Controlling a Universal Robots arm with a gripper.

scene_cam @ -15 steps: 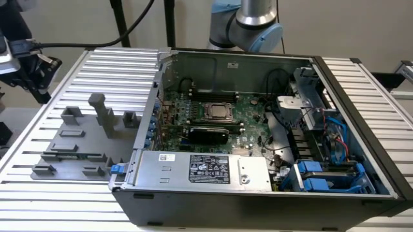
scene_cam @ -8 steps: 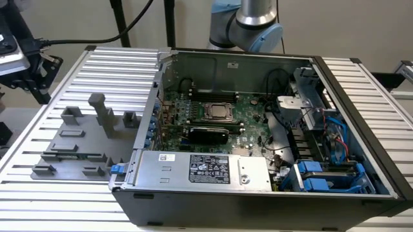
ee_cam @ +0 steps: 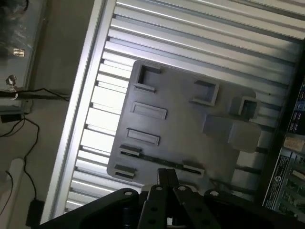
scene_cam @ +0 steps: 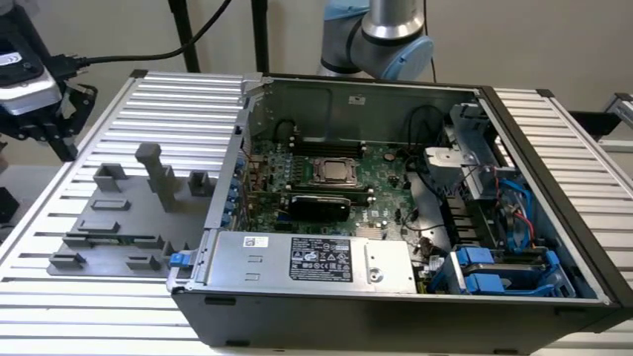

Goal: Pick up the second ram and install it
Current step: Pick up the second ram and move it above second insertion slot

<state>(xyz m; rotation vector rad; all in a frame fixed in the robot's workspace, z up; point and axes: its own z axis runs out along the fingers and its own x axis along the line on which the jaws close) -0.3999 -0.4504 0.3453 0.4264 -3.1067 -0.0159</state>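
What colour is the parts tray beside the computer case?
Grey; the tray shows best in the exterior view.

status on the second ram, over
gripper hovers apart from the gray tray. second ram lying in the tray's slot, not picked. nothing on top of it.

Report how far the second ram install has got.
Done: nothing shows yet; the second ram lies in the gray fixture beside the open computer case. In hand: the end effector hangs over the table near the fixture, apart from the stick. Left: the pick-up and the seating in the case.
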